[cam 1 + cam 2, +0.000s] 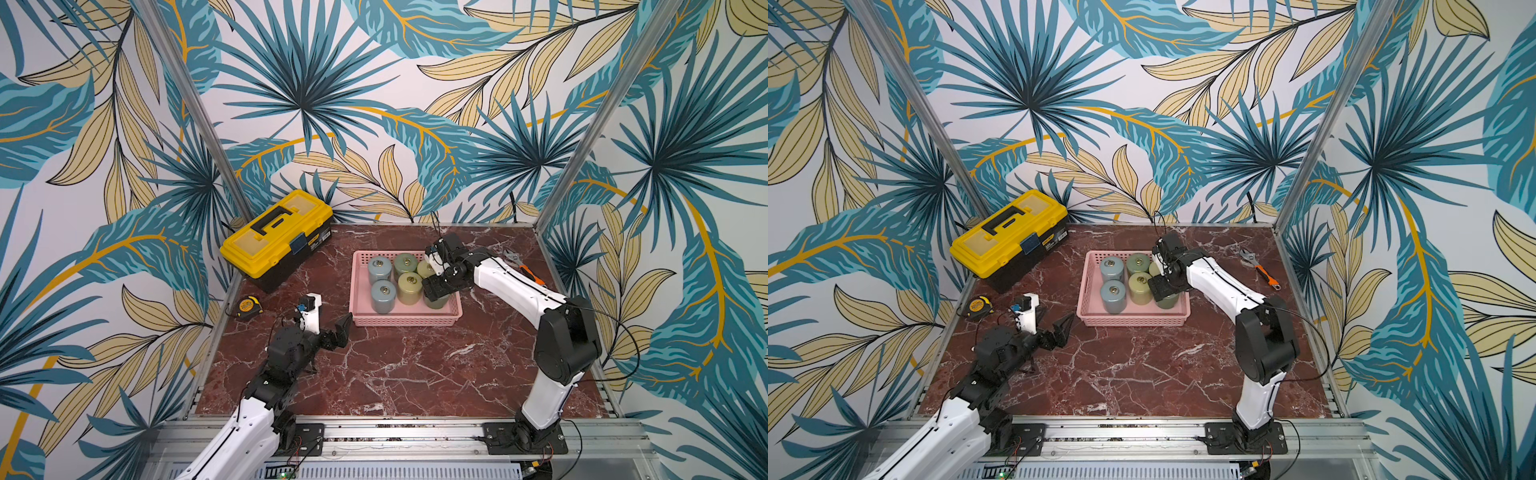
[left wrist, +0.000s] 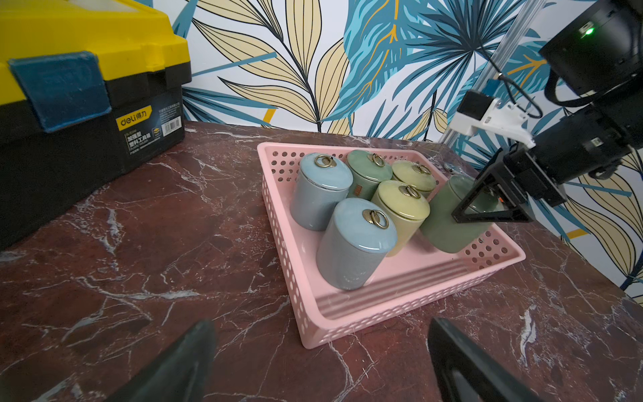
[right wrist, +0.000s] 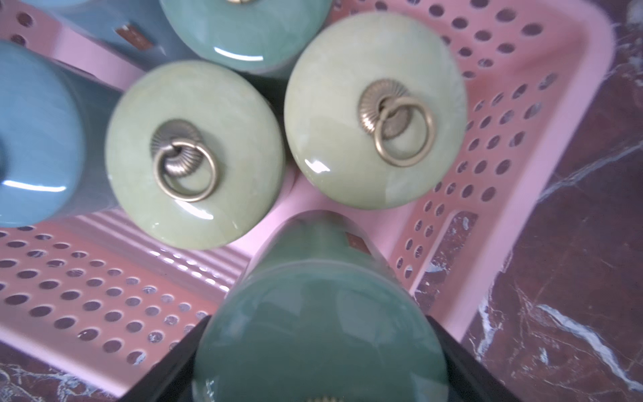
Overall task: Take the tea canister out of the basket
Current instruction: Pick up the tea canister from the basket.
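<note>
Your table (image 1: 395, 374) carries the toolbox (image 1: 274, 237) at far left, out of the way and no part of this job. The basket (image 1: 405, 321) sits mid-table, a little to the far side, where both arms can reach it.

Your right gripper (image 1: 435, 291) reaches down into the basket's near right corner. Its jaws are spread wide and pressed on both sides of the dark green canister (image 2: 443, 226), high on the body. That looks a sound choice: the corner jar is clear on its outer sides, so the fingers need not wedge between neighbours. The canister leans slightly and its base is inside the basket; whether it has left the floor, you cannot tell from here.

Your left gripper (image 2: 320, 363) hangs fully open and empty, just short of the basket's near left corner, likely placed to steady the basket if it drags.

The other five canisters (image 1: 409, 286) stand packed close, so lift straight up.

The tape measure (image 1: 248, 306) at left and the wrench (image 1: 521, 266) at far right lie apart.
</note>
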{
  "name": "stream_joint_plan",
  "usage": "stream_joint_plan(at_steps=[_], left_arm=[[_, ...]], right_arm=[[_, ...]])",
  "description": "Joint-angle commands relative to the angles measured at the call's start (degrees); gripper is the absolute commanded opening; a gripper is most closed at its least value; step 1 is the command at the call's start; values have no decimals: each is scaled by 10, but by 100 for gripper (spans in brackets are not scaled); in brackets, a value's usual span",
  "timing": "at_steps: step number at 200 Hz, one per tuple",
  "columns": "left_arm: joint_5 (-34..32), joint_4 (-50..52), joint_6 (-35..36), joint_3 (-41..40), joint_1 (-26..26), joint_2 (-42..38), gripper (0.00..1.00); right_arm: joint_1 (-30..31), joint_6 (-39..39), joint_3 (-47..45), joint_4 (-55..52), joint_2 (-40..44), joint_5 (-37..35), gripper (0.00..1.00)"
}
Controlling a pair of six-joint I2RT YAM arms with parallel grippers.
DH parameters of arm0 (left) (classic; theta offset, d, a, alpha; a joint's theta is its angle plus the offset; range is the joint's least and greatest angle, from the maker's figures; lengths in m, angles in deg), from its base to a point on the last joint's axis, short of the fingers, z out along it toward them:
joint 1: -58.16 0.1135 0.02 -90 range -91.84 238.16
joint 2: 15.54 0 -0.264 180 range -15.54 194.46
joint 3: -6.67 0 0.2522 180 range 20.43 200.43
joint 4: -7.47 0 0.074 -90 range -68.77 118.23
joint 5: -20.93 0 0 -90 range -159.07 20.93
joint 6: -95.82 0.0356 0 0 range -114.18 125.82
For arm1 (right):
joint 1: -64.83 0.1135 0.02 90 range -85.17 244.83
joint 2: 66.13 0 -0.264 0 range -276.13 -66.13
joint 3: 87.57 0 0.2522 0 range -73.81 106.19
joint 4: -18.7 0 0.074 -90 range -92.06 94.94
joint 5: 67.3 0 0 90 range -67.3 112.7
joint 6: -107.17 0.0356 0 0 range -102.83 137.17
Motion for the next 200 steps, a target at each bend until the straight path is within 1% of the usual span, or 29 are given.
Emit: stream_joint_plan(at_steps=[1,103,140,200], left_arm=[[-6,-13,4,-14,4,-3,100],[-6,-10,3,-14,3,-3,100],[-6,-8,2,-12,3,-3,100],[-12,14,-8,-4,3,-5,100]], right_arm=[[5,11,17,-8,42,-11,58],[21,23,10,-40,115,-20,58],[41,37,-19,-41,152,-22,58],[91,72,-93,-41,222,-30,58]])
